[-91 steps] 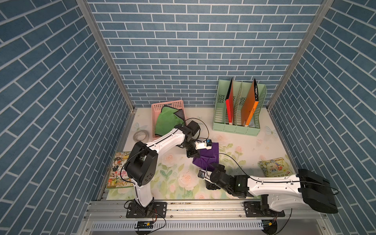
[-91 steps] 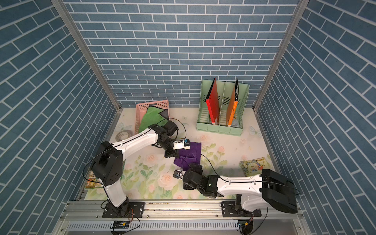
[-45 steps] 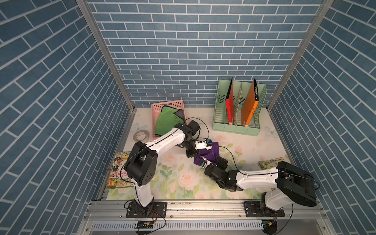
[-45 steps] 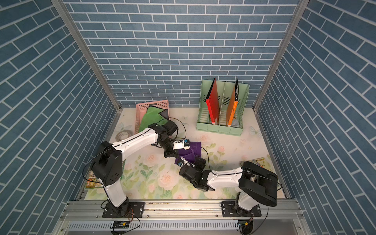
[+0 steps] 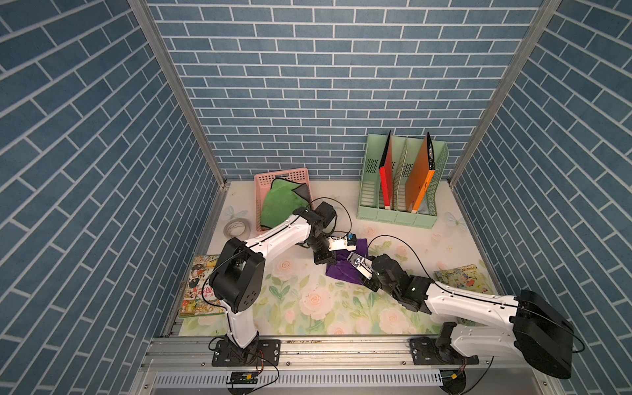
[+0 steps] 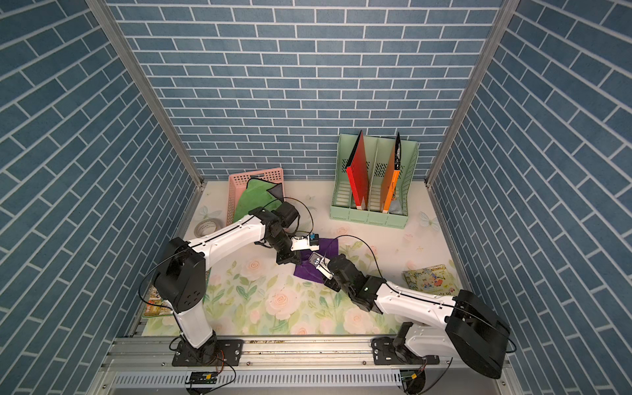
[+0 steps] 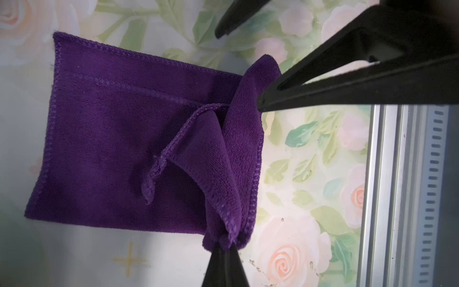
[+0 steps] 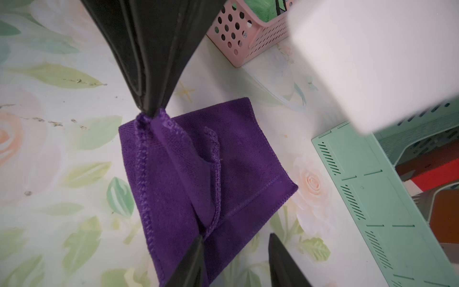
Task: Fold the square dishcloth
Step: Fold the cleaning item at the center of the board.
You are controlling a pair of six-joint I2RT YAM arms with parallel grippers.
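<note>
Top views, dishcloth: we see the purple dishcloth [image 5: 340, 273] [image 6: 306, 272] near the middle of the floral mat [image 5: 307, 307], partly covered by both wrists.
Top views, left gripper: the left gripper [image 5: 324, 265] points down at the cloth's side nearer the pink basket [image 5: 284, 172]; we cannot read its jaws from here.
Top views, right gripper: the right gripper [image 5: 366, 285] sits low at the cloth's opposite side, its tips hidden under the wrist.
Top views, surroundings: a green cloth [image 5: 278, 205] lies in the basket. A mint file rack [image 5: 396, 215] holds a red folder [image 5: 384, 184] and an orange folder [image 5: 419, 181] upright. A tape roll [image 5: 236, 226], a comic book [image 5: 200, 290] and a printed packet [image 5: 460, 278] lie near the mat's edges.
Left wrist, left gripper: we find the left gripper [image 7: 224, 248] clamped tight on a bunched corner of the dishcloth [image 7: 119, 149].
Left wrist, dishcloth: mostly flat, with one flap turned over onto it.
Left wrist, right gripper: the right gripper [image 7: 239, 70] has its jaws apart; one finger touches the raised fold at the neighbouring corner, the other hangs clear over the mat.
Right wrist, right gripper: we see its fingers [image 8: 191, 263] spread, one on the dishcloth [image 8: 243, 161], one just beside its edge, nothing pinched.
Right wrist, left gripper: the left gripper [image 8: 149, 109] nips the far corner.
Right wrist, background: basket, rack and a blurred white housing [image 8: 372, 62].
</note>
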